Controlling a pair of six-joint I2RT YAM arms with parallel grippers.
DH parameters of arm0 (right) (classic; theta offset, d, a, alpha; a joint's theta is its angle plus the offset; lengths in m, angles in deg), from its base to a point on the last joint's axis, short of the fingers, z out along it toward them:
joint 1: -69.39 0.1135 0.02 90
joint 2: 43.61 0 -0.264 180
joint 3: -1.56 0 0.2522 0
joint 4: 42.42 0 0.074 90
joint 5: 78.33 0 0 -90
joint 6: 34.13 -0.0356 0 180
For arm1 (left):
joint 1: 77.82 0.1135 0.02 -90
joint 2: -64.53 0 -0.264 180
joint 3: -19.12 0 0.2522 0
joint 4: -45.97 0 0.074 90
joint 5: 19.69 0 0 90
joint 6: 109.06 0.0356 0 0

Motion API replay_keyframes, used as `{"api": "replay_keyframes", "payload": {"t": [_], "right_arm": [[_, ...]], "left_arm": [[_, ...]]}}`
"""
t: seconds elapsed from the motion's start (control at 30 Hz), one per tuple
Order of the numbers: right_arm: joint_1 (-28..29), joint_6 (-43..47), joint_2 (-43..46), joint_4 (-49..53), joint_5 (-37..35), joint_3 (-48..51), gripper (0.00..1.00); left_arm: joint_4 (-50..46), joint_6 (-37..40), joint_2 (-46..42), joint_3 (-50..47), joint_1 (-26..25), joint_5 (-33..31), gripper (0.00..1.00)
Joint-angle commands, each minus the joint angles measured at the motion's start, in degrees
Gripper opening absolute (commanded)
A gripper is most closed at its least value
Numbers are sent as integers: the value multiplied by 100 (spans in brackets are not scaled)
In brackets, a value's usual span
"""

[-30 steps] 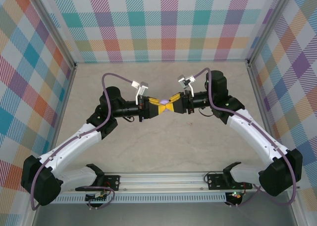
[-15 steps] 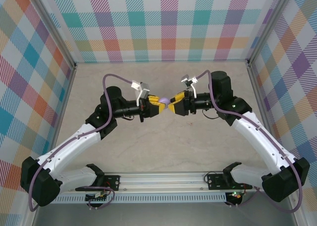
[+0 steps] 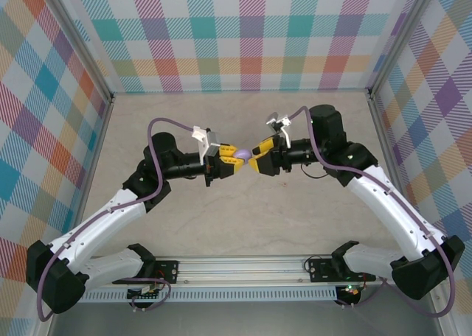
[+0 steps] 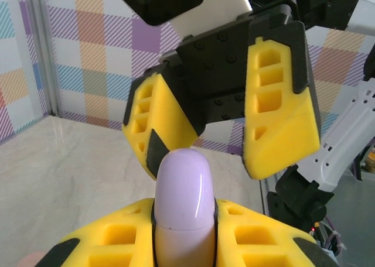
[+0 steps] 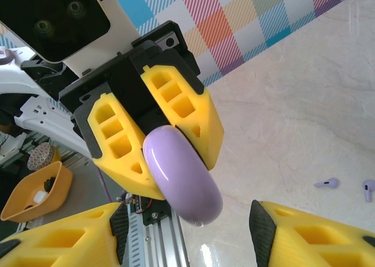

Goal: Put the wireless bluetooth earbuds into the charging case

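The purple charging case [image 4: 181, 191] is gripped by the left claw [image 3: 232, 159]. Just beside it, the right claw [image 3: 257, 158] is held open.

Purple case [image 4: 182, 185], lower part buried within the left claw [image 4: 184, 220].

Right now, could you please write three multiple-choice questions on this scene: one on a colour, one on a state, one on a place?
1. What colour are the two earbuds lying on the table? A purple; B green; C black.
2. How is the right gripper? A open; B shut on an earbud; C shut on a cable.
3. Where is the round case? A on the table; B in the left gripper; C in the right gripper.
Answers: 1 A, both look purple in the right wrist view. 2 A, its jaws stand wide apart. 3 B, the left jaws clamp it.
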Motion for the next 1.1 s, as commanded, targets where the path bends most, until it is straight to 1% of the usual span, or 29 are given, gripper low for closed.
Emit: {"api": "replay_keyframes", "payload": {"t": [0.0, 0.17, 0.3, 0.4, 0.53, 0.73, 1.07], "right_arm": [[57, 128, -78, 73, -111, -188, 58], [101, 128, -140, 85, -192, -236, 58], [123, 78, -153, 112, -476, -254, 58], [138, -14, -129, 127, -833, -280, 58], [139, -155, -12, 45, -1519, -224, 58], [136, -266, 102, -11, -2036, -179, 57], [136, -250, 25, 102, -1965, -223, 58]], "left_arm": [[141, 139, -14, 88, -90, 232, 12], [146, 108, 34, 115, -113, 302, 12], [144, 90, 63, 124, -143, 382, 12], [128, 102, 81, 119, -165, 406, 12], [74, 133, 93, 122, -187, 427, 12], [19, 177, 100, 126, -209, 488, 12], [50, 116, 113, 166, -226, 563, 12]]}}
